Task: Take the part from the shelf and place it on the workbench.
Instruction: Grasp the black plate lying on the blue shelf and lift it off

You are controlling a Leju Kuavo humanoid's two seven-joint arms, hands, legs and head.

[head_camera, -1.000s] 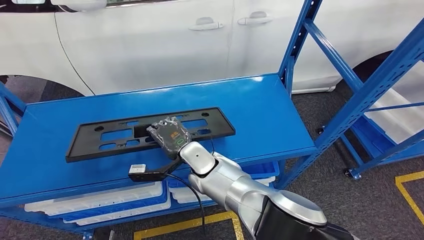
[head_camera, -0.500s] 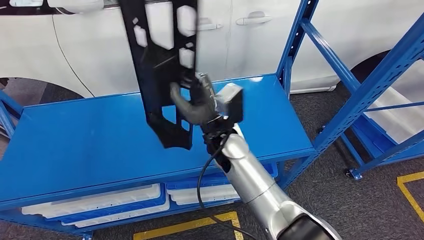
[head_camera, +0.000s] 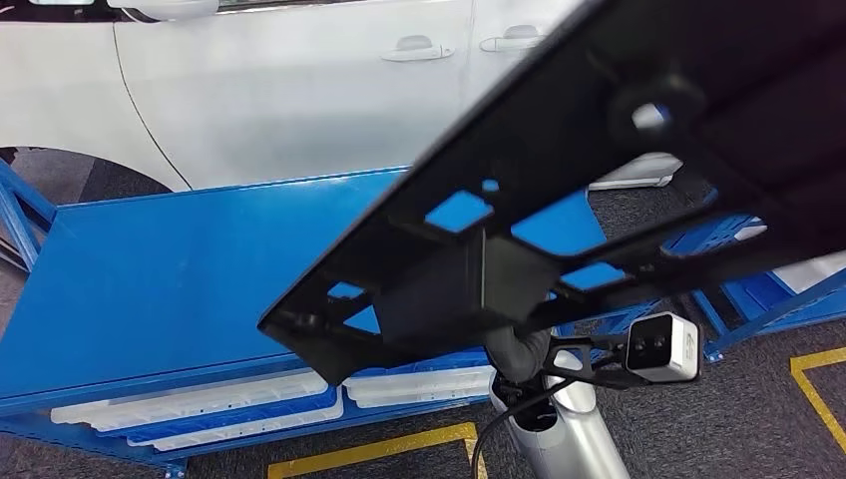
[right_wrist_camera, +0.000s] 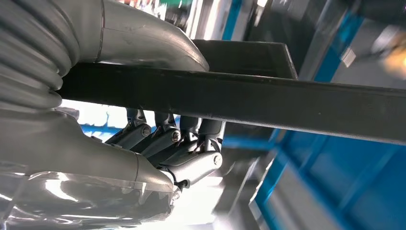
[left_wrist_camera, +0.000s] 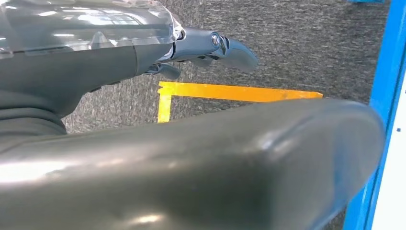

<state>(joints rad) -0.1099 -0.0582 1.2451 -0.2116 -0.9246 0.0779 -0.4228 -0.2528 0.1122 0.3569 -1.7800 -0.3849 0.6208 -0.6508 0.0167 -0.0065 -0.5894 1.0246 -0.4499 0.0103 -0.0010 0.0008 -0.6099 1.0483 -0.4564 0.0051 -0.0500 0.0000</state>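
We have our right hand point(right_wrist_camera: 158, 143) clamped on the part point(head_camera: 619, 170), thumb on one face and fingers point(right_wrist_camera: 191, 165) curled against the other, so the long black frame rides tilted, clear of the blue shelf point(head_camera: 190, 269). White trays point(head_camera: 200, 404) sit on the tier beneath; their contents are unclear. Our left hand point(left_wrist_camera: 191, 48) hangs holding nothing, fingers loose.

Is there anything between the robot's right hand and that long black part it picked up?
Nothing. In the right wrist view the right hand grips the black part directly, thumb on one face, fingers on the other.
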